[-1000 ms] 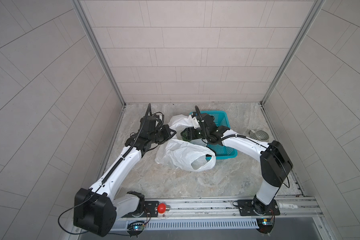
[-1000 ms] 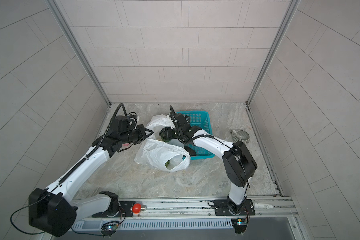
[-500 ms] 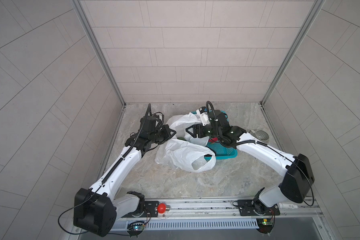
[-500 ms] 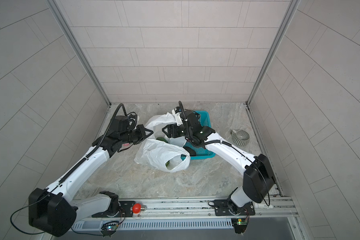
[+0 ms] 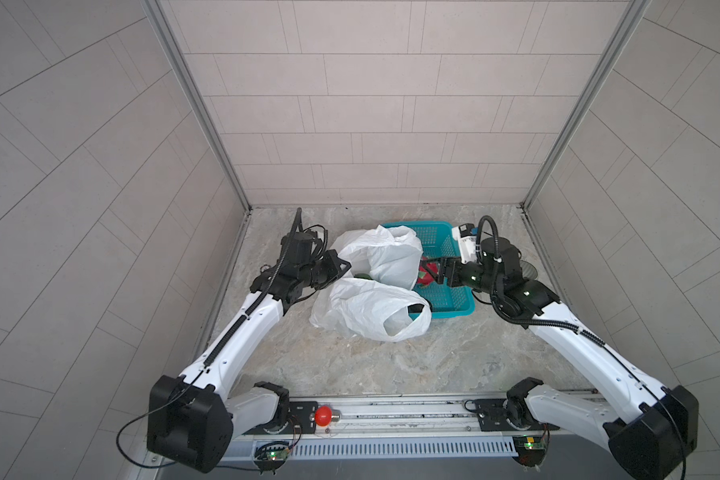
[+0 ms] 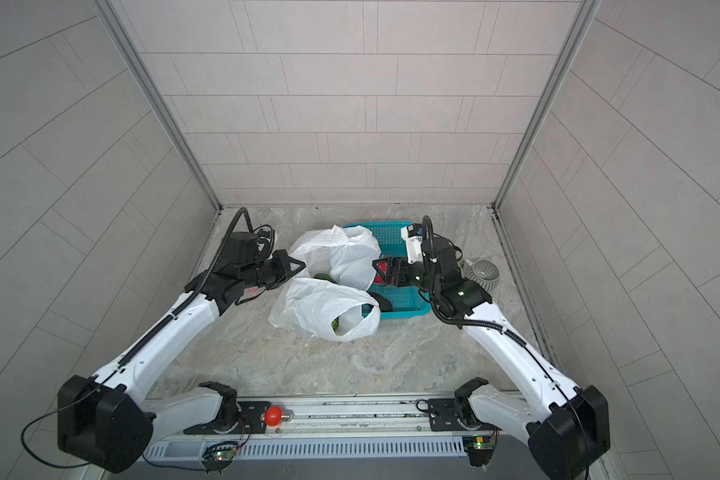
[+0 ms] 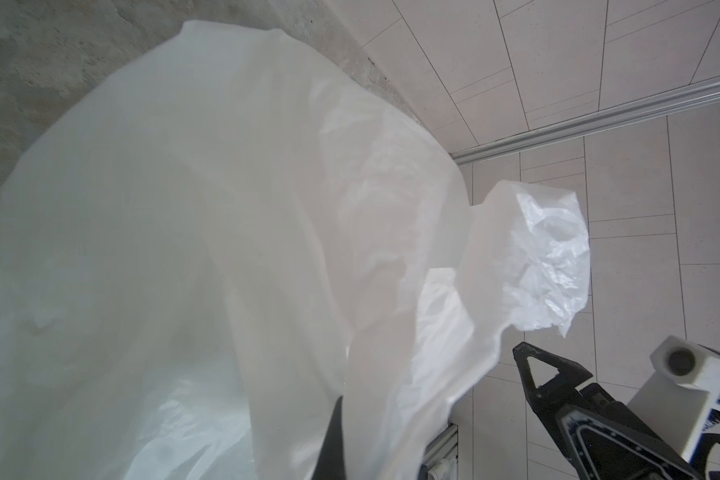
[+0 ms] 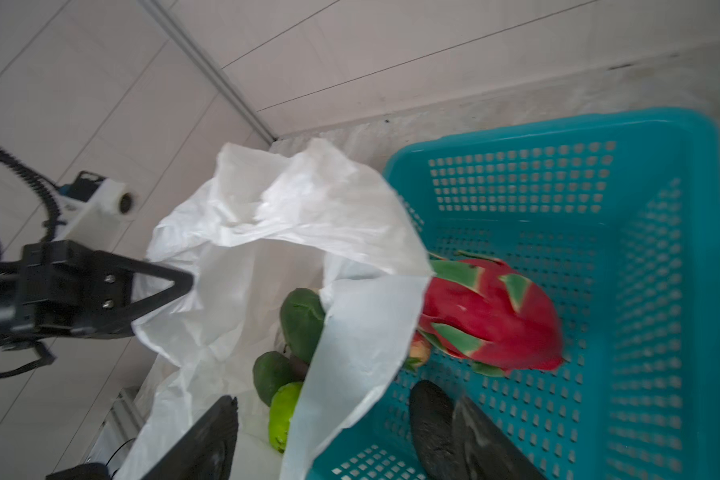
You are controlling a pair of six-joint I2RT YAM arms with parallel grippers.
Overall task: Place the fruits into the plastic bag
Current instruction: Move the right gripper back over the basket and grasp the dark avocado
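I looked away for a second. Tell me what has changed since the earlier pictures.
The right gripper pulled back rightward from the mouth of the plastic bag and now hangs open over the teal basket, facing the dragon fruit that lies in it. Nothing was newly gripped. Unchanged: the left gripper stays shut on the bag's edge; bag and basket kept their places.

place: robot lab cell | cues: tiled walls (image 5: 350, 104), mounting rail (image 5: 391, 415)

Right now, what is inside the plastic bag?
In the plastic bag, green fruits show through its mouth. White film covers the rest inside. The dragon fruit lies outside, in the basket.
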